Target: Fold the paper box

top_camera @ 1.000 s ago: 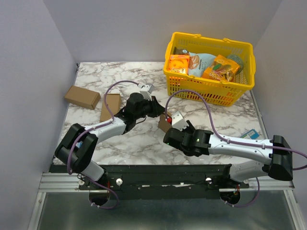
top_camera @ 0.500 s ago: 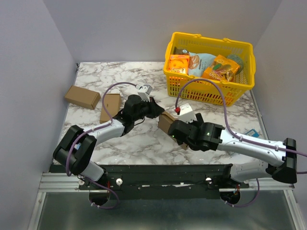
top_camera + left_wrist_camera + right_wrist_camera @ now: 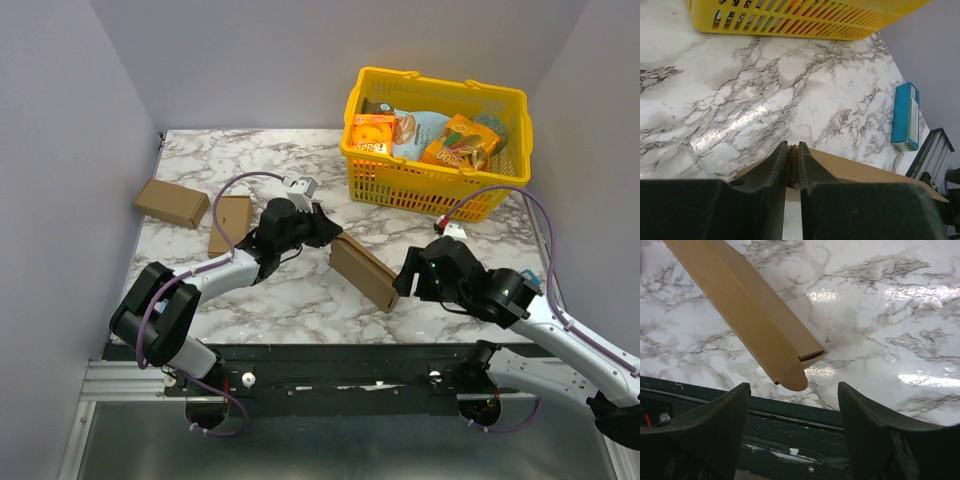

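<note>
Your left end effector (image 3: 792, 148) is pinched almost together on a thin edge of the plain brown cardboard paper box (image 3: 362, 270). The box lies aslant on the white marble counter (image 3: 300, 305) between the two arms. Your right end effector (image 3: 792, 395) stands wide apart just short of the box's free end and holds nothing. Expect the box to be light and springy, stiff across its panels, weak at the creases and easily dented. Take the free flap by its edge, close to the fold line, and press gently.
</note>
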`<state>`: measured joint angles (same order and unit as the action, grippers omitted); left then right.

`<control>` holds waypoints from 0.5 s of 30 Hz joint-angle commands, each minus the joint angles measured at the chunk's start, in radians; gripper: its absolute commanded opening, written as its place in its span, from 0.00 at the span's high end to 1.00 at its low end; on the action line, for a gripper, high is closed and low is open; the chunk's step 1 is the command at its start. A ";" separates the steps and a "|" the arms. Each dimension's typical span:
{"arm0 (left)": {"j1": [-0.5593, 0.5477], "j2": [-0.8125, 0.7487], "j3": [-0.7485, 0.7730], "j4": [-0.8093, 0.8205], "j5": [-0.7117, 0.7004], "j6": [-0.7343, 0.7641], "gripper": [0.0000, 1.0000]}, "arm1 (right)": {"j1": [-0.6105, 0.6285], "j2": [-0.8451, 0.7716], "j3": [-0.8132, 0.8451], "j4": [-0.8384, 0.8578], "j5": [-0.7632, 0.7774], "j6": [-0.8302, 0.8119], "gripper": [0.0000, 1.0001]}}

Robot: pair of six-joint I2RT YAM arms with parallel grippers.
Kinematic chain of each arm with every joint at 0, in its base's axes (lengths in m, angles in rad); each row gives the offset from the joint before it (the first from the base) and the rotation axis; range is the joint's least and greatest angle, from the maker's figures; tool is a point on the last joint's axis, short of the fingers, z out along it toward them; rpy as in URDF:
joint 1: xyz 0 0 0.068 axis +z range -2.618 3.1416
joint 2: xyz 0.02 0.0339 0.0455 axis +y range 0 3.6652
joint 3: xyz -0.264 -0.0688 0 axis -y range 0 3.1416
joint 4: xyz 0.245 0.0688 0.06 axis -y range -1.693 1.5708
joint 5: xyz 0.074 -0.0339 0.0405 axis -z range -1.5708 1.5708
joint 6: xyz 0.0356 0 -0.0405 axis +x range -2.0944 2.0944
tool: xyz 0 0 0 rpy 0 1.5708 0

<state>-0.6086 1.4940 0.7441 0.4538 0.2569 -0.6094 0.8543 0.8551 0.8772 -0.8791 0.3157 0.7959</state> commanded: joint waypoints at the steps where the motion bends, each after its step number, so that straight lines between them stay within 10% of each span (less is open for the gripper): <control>1: -0.013 0.020 -0.026 -0.187 -0.024 0.048 0.79 | -0.024 -0.039 -0.053 0.132 -0.098 0.062 0.26; 15: -0.033 0.032 -0.003 -0.207 -0.034 0.057 0.79 | -0.044 -0.031 -0.098 0.200 -0.147 0.094 0.37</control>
<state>-0.6235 1.4937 0.7612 0.4244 0.2382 -0.5926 0.8169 0.8143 0.8021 -0.7143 0.2119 0.8658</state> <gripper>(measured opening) 0.216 0.647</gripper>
